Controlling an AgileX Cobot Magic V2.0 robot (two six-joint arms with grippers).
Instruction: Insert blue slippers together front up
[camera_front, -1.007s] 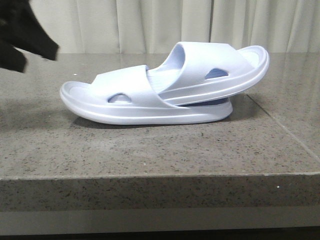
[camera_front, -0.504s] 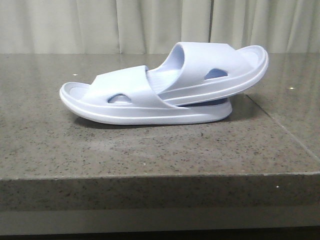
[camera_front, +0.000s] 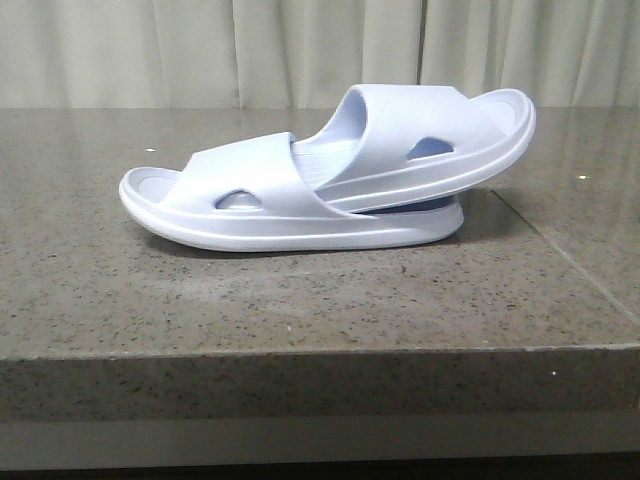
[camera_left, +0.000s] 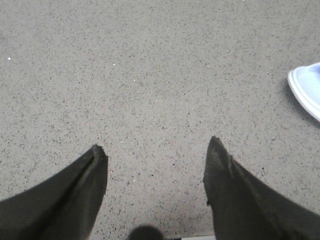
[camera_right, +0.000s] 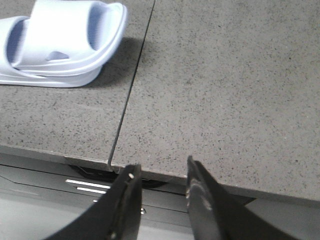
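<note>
The two blue slippers lie nested on the speckled stone table (camera_front: 300, 300). The lower slipper (camera_front: 250, 205) rests flat. The upper slipper (camera_front: 430, 140) has its heel pushed under the lower one's strap and its other end tilts up to the right. Neither gripper shows in the front view. My left gripper (camera_left: 156, 150) is open and empty over bare table, with a slipper edge (camera_left: 306, 89) off to one side. My right gripper (camera_right: 161, 171) is open and empty at the table's front edge, and the slipper pair (camera_right: 60, 42) lies well away from it.
A seam (camera_right: 131, 85) runs across the tabletop between two slabs, right of the slippers. The table's front edge (camera_front: 320, 350) is close to the camera. Pale curtains (camera_front: 320, 50) hang behind the table.
A dark arm at the upper left of the front view one second ago has left the view. The slippers have not moved.
</note>
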